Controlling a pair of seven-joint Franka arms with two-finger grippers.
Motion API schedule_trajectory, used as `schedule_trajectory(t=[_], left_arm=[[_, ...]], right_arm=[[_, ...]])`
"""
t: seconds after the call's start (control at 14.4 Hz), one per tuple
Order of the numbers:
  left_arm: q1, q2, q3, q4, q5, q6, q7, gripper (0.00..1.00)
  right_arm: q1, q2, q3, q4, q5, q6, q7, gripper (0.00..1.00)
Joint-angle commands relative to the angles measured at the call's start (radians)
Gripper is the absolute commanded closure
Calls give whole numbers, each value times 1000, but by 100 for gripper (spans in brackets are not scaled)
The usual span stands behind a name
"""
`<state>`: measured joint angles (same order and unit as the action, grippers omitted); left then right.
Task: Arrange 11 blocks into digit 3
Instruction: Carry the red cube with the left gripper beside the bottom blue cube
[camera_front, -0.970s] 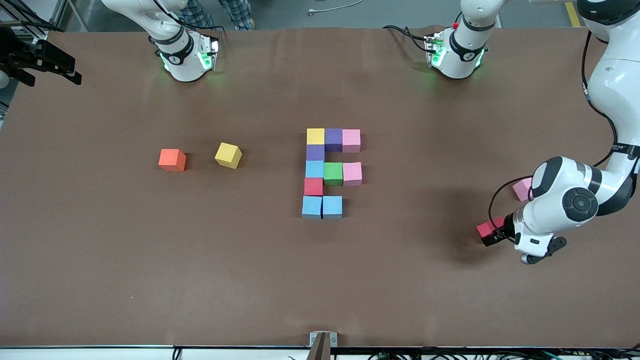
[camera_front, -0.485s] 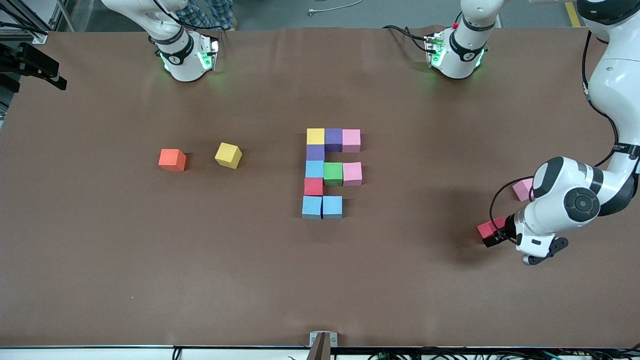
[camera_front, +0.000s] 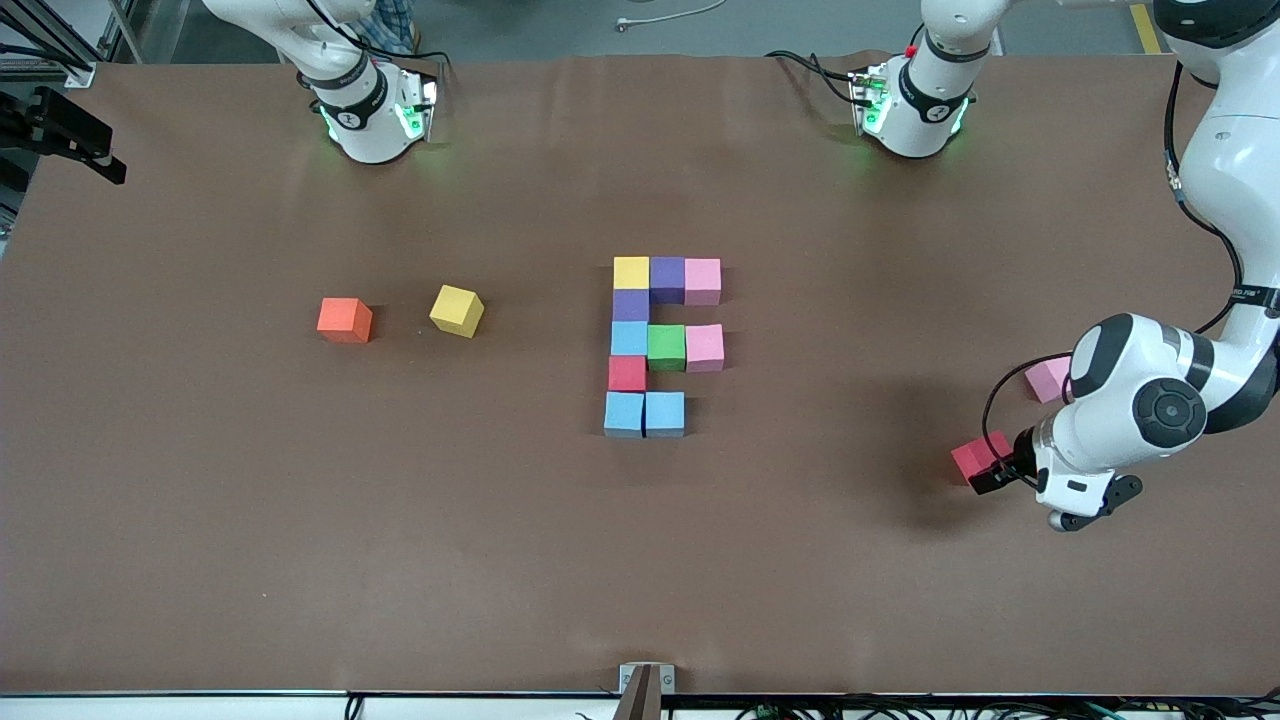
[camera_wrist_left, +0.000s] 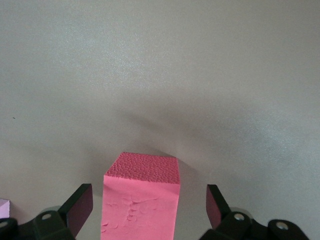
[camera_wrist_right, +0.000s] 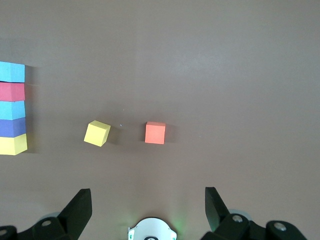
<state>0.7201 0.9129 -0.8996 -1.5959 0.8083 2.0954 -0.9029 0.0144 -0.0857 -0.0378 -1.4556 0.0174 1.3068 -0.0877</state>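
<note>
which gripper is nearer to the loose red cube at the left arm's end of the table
Left. The left gripper is open astride the red cube, its fingers apart from the cube's sides. The right gripper, open too, waits high over the right arm's end of the table.

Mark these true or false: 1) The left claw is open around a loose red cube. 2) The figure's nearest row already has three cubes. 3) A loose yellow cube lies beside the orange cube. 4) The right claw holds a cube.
1) True: the left claw is open with the red cube between its fingers, on the table.
2) False: the figure has only two blue cubes in that row.
3) True: the yellow cube lies beside the orange cube, apart.
4) False: the right claw is open and empty, high over the table.
</note>
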Motion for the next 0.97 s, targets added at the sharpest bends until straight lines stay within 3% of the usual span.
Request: schedule_trajectory(t=[0.0,0.28,0.42,0.55,0.69,0.76,0.9], left_arm=[[-11,-3,5,4,-20,-23,19,0],[-19,11,25,1,-15,-9,21,2],[-24,20,30,1,-15,-6,19,9],[-25,24,30,-1,-20,-5,13,24],[-48,20,30,4,-38,-5,-31,59],[-74,18,30,10,-56,-5,-98,70],[-143,12,28,13,-64,-6,-263,77]], right_arm=[[-10,-11,-28,-11,51,-23,-7,0],[-5,-11,-30,-11,44,-14,-15,0],[-2,-11,-25,-11,27,-4,-20,0],[4,-11,-22,-11,9,0,-20,0],[6,-11,-22,-11,9,0,-21,0],[9,-11,-20,-9,4,0,-23,0],[13,-11,-20,-11,-5,-1,-21,0]])
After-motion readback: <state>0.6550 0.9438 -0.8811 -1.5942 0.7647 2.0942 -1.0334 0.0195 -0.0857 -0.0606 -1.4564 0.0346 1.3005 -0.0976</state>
